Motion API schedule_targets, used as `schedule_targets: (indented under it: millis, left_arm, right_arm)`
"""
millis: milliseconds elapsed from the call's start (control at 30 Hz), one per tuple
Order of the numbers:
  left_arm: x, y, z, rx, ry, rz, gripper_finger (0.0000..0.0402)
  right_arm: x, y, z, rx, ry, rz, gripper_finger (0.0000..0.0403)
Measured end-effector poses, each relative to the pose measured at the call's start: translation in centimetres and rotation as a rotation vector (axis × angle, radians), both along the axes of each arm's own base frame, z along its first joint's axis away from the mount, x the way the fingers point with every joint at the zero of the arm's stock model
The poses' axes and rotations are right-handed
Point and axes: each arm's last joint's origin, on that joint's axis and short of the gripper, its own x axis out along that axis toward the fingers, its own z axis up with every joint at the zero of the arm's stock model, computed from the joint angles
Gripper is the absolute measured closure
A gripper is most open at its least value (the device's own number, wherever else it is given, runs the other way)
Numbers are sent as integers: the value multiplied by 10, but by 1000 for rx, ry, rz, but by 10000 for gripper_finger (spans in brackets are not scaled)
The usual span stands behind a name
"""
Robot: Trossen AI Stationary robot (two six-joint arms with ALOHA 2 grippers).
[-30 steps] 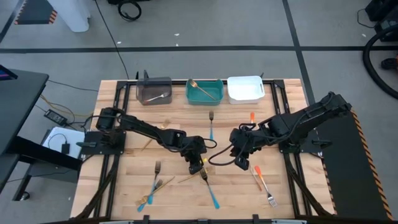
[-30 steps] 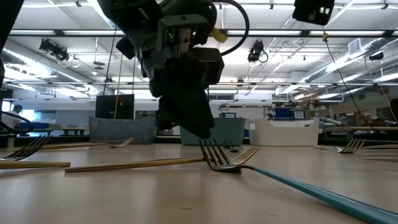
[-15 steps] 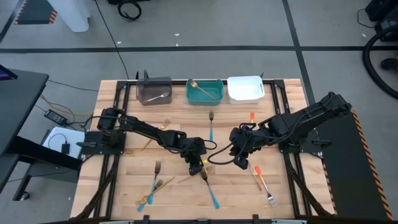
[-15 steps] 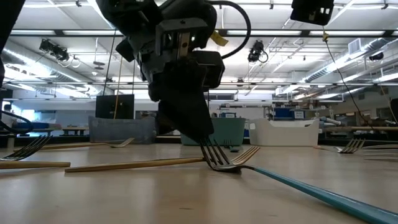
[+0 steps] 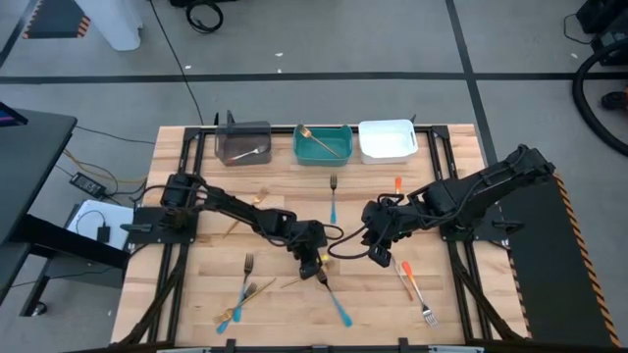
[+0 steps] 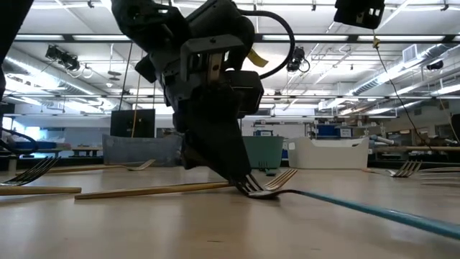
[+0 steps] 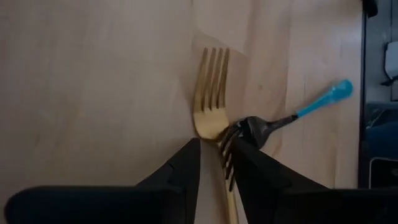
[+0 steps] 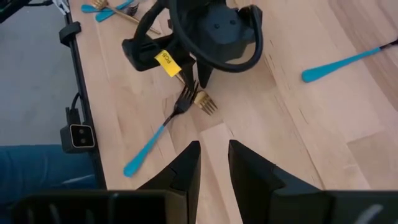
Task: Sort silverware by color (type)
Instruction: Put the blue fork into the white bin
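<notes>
My left gripper (image 5: 320, 272) is open and low over the table's middle, fingertips at the wood (image 6: 244, 183). A gold fork (image 7: 210, 106) lies there with its neck between the fingers and its handle (image 6: 158, 190) flat on the table. A blue-handled fork (image 5: 340, 307) lies across it, tines in the gap (image 7: 227, 155). My right gripper (image 5: 379, 255) waits open just to the right. More forks lie left (image 5: 241, 294), far (image 5: 333, 199) and right (image 5: 415, 290). My left gripper comes from above, pointing down, and straddles the gold fork's neck (image 7: 214, 134) crosswise. One finger (image 7: 249, 168) bears against the head of the blue-handled fork (image 7: 252, 127), whose tines reach into the gap. Both forks lie flat on the table. Whether the pads touch the gold neck, I cannot tell.
A grey bin (image 5: 242, 143), a teal bin (image 5: 323, 143) and a white bin (image 5: 387, 140) stand in a row along the far edge. The grey holds a silver utensil, the teal a gold one. A small orange piece (image 5: 397, 184) lies near the white bin.
My left gripper has sunk to the table and crept toward the near edge, its fingers coming down around the gold fork's neck. The blue-handled fork has turned a little about its head, so its handle has swung slightly. The gold fork has stayed in place.
</notes>
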Motion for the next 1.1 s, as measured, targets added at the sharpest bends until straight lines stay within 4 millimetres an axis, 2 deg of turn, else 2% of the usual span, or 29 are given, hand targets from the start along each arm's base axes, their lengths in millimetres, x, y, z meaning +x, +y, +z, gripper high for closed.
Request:
schedule_targets:
  millis: [100,333,667,767,900,1100]
  left_arm:
    - [-1,-4,0,-11,-1,-18,320]
    - [-1,-10,2,-57,-15,-67,391]
    - [-1,-2,10,-84,-21,-73,391]
    - [-1,7,27,-82,-72,-55,392]
    - [0,23,60,-70,-182,-33,392]
    - [-8,52,109,17,-344,33,392]
  right_arm:
    - [0,0,0,-1,0,0,312]
    - [0,-1,0,-22,-6,-14,312]
    - [2,0,1,-15,-29,-29,312]
    - [4,1,3,35,-46,-20,312]
    - [6,4,5,85,-66,26,312]
    - [7,2,6,-44,-105,57,312]
